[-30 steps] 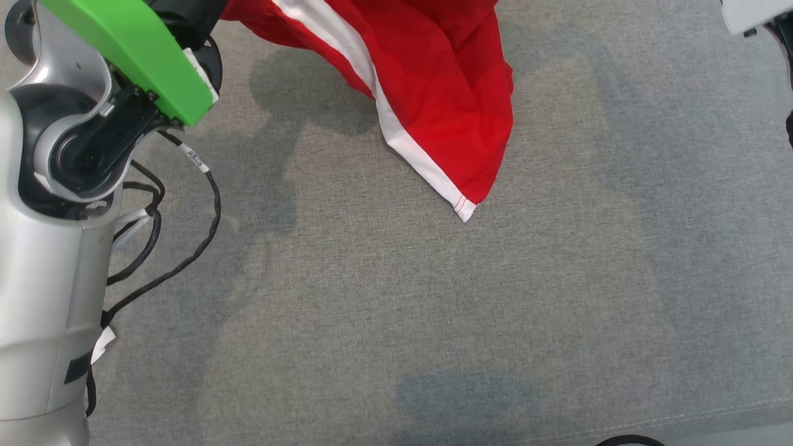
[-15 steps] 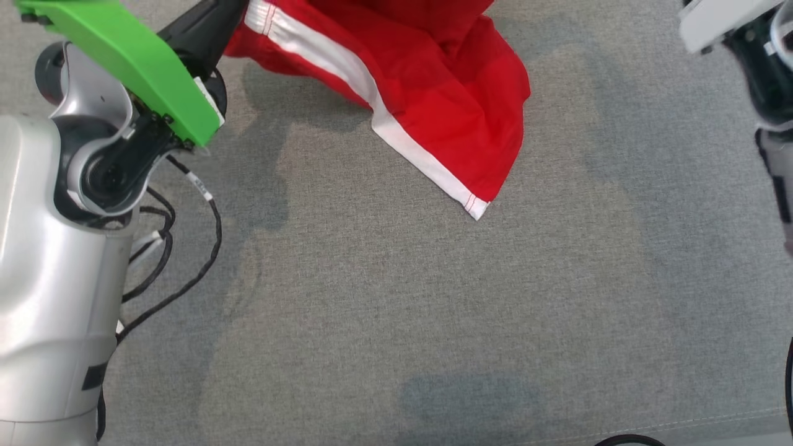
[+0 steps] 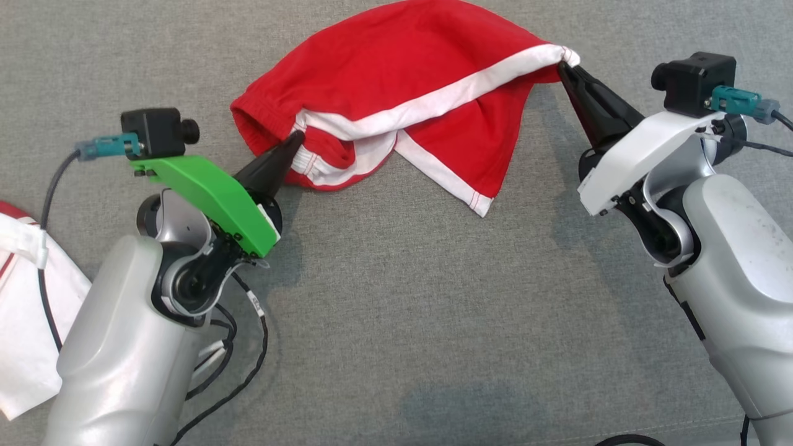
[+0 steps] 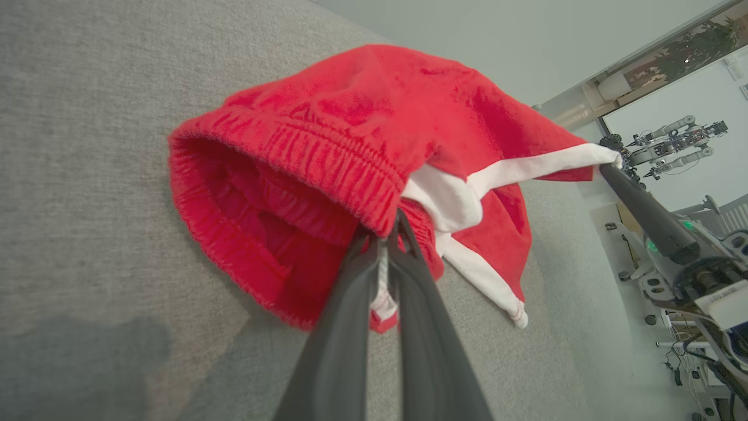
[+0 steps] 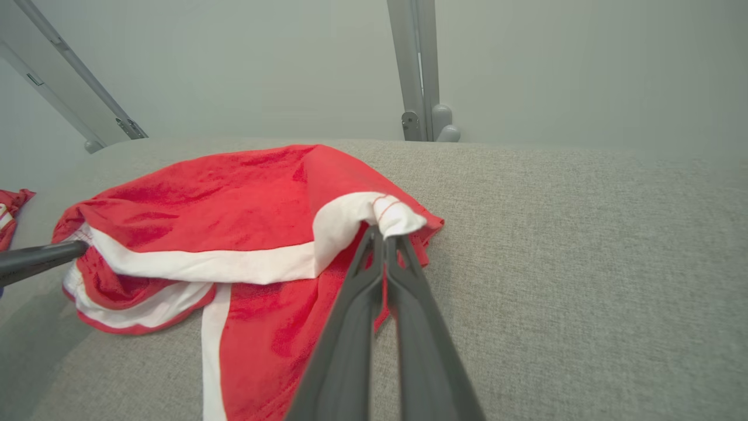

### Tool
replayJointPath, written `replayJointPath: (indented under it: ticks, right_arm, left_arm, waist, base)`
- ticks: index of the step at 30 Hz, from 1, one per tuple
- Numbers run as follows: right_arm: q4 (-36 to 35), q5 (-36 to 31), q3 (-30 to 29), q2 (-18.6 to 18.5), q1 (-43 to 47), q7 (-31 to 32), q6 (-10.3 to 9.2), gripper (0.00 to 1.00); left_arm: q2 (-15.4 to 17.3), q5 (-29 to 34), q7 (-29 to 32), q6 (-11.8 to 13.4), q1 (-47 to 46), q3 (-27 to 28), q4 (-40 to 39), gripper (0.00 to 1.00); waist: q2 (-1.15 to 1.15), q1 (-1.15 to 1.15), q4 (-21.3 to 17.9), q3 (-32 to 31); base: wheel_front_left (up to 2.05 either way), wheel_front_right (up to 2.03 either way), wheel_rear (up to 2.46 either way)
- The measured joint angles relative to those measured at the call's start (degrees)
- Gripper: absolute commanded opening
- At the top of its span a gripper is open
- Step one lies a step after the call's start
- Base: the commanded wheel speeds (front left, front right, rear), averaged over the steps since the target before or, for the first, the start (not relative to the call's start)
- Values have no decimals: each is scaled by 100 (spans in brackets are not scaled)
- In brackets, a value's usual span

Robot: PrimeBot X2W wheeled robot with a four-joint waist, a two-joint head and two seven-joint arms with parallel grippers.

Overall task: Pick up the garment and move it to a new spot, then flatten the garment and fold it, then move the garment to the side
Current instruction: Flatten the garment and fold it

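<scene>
Shorts (image 3: 409,68), red with white trim, lie in the upper middle of the head view on a grey fabric worktop (image 3: 433,322), stretched between two claws. The left claw (image 3: 295,139), at the left end of the shorts, is pressed together on the elastic waistband. In the left wrist view its fingers (image 4: 350,304) pinch the waistband edge, with white trim showing between them. The right claw (image 3: 565,62), at the upper right, is closed on a white-trimmed corner. A leg hem corner points down toward the frame's middle. Another red and white cloth (image 3: 25,310) lies at the lower left edge.
</scene>
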Motion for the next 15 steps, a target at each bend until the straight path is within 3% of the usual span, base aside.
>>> replayJointPath:
  ticks: [15]
  right_arm:
    - [286, 192, -60, -52, 177, -202, 0, 0]
  left_arm:
    - [-26, -287, -382, -24, 202, -320, 183, 0]
  waist:
    - [0, 0, 178, -238]
  base:
    - [0, 0, 0]
